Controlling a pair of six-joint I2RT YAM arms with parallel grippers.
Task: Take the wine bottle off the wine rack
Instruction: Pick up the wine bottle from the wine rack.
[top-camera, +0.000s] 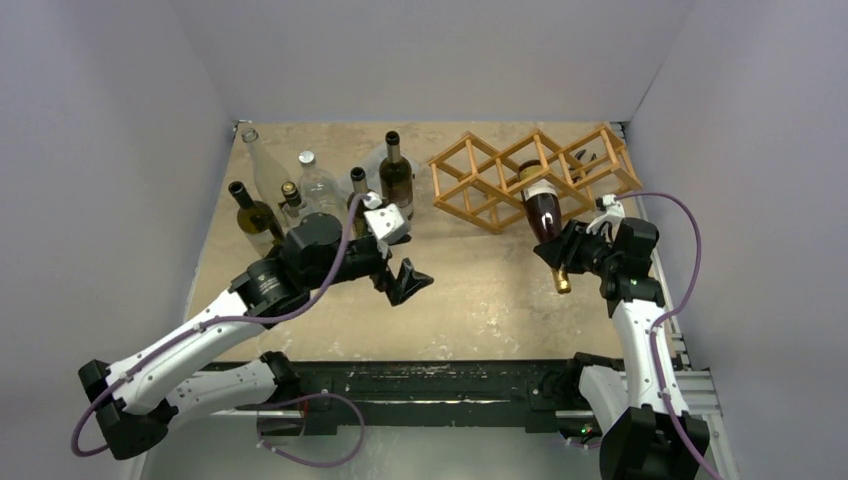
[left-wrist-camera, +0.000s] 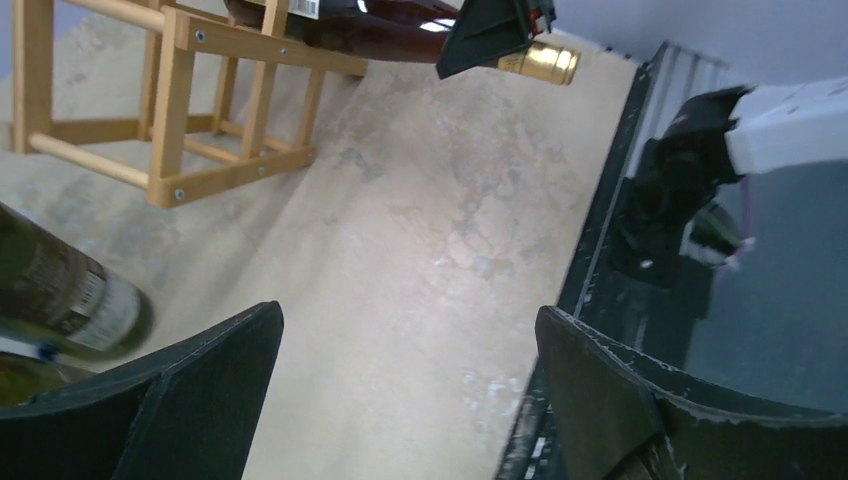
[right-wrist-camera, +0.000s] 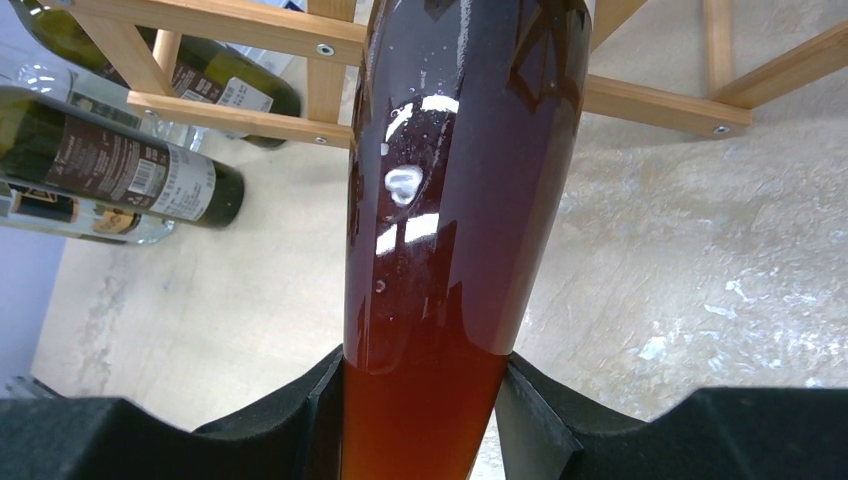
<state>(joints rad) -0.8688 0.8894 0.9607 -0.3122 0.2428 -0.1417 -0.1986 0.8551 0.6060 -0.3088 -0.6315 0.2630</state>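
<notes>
We are clamping our right gripper (right-wrist-camera: 420, 425) on the neck end of the wine bottle (right-wrist-camera: 455, 180), whose long axis is running straight away from it into a cell of the wine rack (top-camera: 480, 178). Our left gripper (top-camera: 408, 282) is hanging well aside, jaws apart. The rods are hiding the bottle's base.

dark wine bottle (top-camera: 543, 212) (neck out), in wine rack (top-camera: 497, 160)
</notes>
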